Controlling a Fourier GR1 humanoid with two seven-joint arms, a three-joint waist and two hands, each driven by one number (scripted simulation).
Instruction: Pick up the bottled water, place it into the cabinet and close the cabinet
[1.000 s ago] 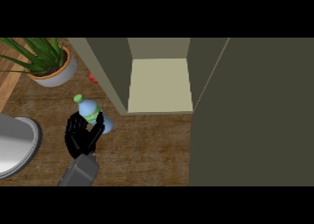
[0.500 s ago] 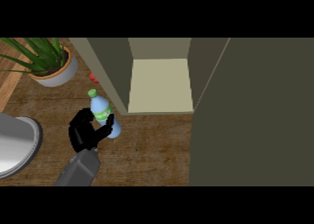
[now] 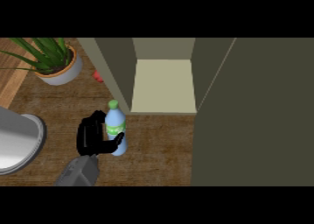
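Left hand (image 3: 94,138) clamped round bottled water (image 3: 116,130), centre-left of frame — risk: bottle clips cabinet (image 3: 120,74) side wall entering opening.

Rough brown wood counter (image 3: 152,153), shiny metal pot (image 3: 14,144), matt cabinet (image 3: 262,109).

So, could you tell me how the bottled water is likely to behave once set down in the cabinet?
The bottled water looks tall and narrow, so it may tip if released tilted. Its round body would probably roll if it fell. The left robot hand curls round it, suggesting it is rigid enough to grip.
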